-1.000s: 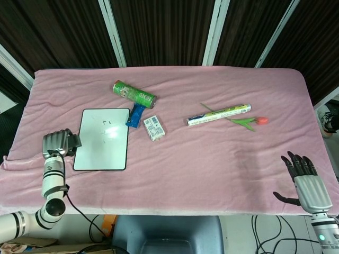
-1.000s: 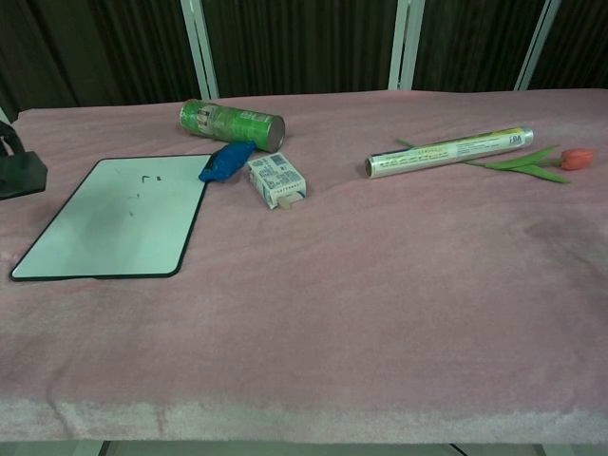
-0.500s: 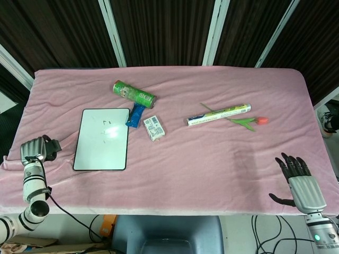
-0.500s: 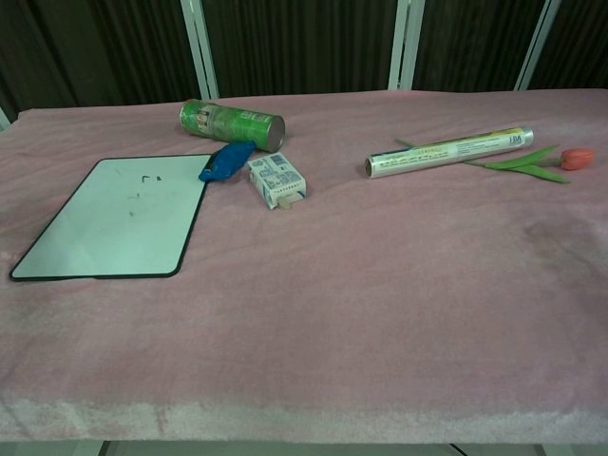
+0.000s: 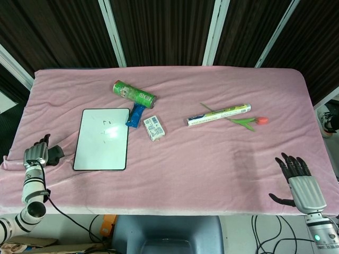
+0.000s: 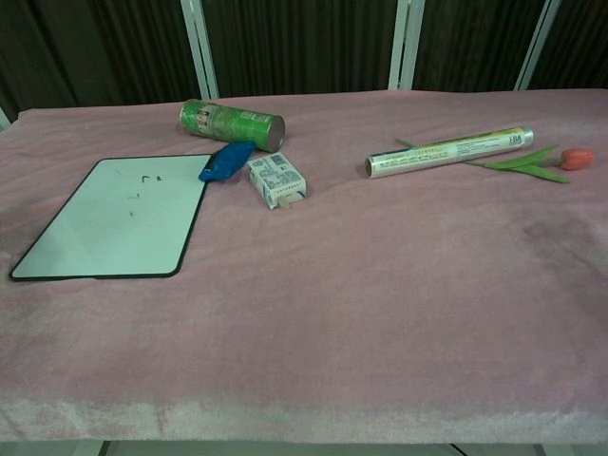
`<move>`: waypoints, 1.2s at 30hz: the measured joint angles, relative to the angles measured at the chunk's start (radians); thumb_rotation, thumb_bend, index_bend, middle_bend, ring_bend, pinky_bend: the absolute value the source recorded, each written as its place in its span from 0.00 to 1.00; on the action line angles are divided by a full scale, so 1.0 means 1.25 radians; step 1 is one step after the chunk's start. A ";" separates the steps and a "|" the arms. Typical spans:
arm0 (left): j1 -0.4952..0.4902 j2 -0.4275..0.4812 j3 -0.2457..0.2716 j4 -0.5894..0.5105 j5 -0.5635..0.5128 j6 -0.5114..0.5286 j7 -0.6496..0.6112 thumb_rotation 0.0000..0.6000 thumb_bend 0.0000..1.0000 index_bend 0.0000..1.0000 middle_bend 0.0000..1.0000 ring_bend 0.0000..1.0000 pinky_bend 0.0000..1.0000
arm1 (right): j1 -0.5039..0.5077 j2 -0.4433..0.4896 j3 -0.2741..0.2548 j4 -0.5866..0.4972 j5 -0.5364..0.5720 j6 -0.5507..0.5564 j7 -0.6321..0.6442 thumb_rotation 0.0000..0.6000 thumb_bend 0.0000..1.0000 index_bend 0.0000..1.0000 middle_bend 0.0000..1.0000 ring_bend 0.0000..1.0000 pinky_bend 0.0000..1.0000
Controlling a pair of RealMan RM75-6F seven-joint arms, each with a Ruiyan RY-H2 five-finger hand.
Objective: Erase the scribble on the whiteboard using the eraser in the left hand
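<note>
The whiteboard lies flat at the left of the pink table, also seen in the chest view. A few faint dark marks of the scribble sit near its far edge. My left hand is left of the board, near the table's left front corner and apart from the board. It grips a small black eraser that sticks out toward the board. My right hand hovers at the front right edge with its fingers spread and nothing in it. Neither hand shows in the chest view.
Just beyond the board's right side lie a green can, a blue packet and a small white box. A foil roll and a tulip lie right of centre. Pink cloth covers the table.
My left hand with the eraser has drawn away from the board's left edge, leftward and toward the table's front, leaving the chest view. The right hand has shifted slightly.
</note>
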 measured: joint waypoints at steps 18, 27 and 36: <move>0.039 0.045 0.020 -0.102 0.174 0.044 -0.095 1.00 0.34 0.00 0.00 0.00 0.14 | -0.001 -0.001 0.002 0.001 0.002 0.004 -0.001 1.00 0.31 0.00 0.00 0.00 0.10; 0.235 0.092 0.145 -0.230 0.627 0.400 -0.222 1.00 0.34 0.00 0.00 0.00 0.06 | -0.005 -0.009 0.003 0.005 0.010 0.009 -0.020 1.00 0.31 0.00 0.00 0.00 0.10; 0.423 0.085 0.279 -0.191 0.908 0.604 -0.429 1.00 0.35 0.00 0.00 0.00 0.06 | -0.008 -0.026 0.000 0.000 -0.005 0.020 -0.047 1.00 0.31 0.00 0.00 0.00 0.10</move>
